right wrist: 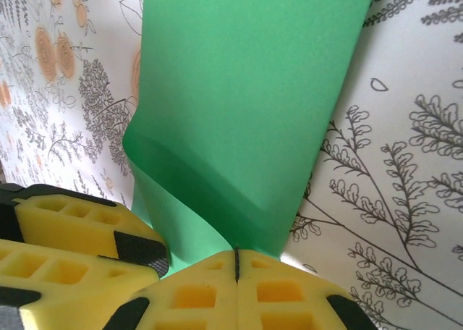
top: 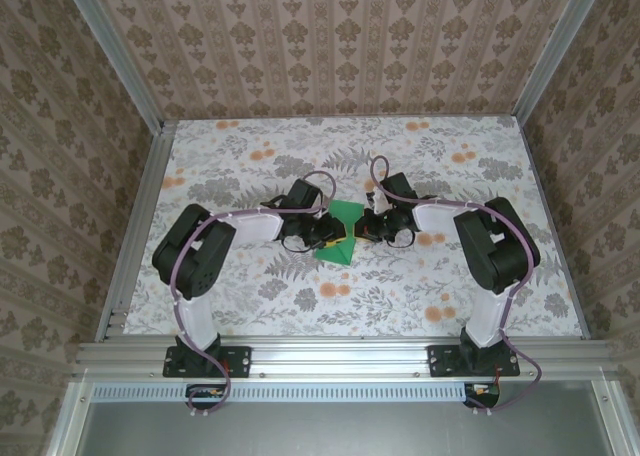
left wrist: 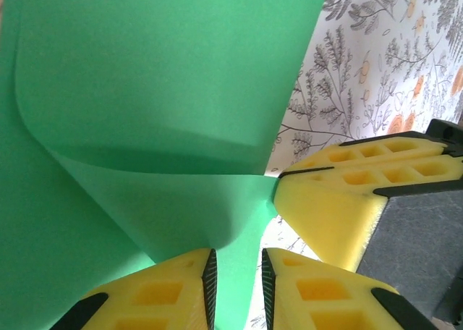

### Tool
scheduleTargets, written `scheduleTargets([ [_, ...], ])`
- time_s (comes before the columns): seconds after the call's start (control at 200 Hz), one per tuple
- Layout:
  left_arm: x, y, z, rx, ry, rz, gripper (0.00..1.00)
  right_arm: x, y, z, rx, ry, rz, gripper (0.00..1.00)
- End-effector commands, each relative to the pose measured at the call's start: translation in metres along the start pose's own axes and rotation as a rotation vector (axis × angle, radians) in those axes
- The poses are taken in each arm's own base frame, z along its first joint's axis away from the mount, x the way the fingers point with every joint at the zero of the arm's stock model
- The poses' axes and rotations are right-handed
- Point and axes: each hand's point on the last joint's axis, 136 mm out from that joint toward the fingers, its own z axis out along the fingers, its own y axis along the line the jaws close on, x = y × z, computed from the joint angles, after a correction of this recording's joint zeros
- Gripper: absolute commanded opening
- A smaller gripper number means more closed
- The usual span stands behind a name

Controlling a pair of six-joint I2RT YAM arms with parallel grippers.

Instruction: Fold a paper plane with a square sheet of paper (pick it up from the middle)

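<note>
Green square sheet of paper [top: 346, 216] curled up in the middle of the flowery table [top: 240, 286], right gripper [right wrist: 236, 261] pinched tight on its edge, left gripper [left wrist: 236, 276] a little apart, green showing in the gap.

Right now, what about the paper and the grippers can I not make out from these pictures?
Left wrist: paper runs off the frame.
Right wrist: the pinched edge is hidden inside the shut right gripper.
Top: creases too small; both grippers cover part of the paper.
</note>
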Motion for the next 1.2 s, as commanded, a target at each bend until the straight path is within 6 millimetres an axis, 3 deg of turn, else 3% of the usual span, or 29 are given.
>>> scheduleTargets([
  [0.0,-0.004,-0.002,0.003,0.021,0.017,-0.011,0.26,-0.003,-0.004,0.003,0.036,0.005,-0.017,0.05],
  [0.98,-0.002,-0.004,0.006,0.025,0.037,-0.007,0.27,-0.002,-0.014,0.012,0.087,0.035,-0.017,0.06],
  [1.195,-0.004,-0.016,-0.002,0.06,0.015,0.019,0.27,0.003,-0.01,0.011,0.072,0.05,-0.032,0.07],
])
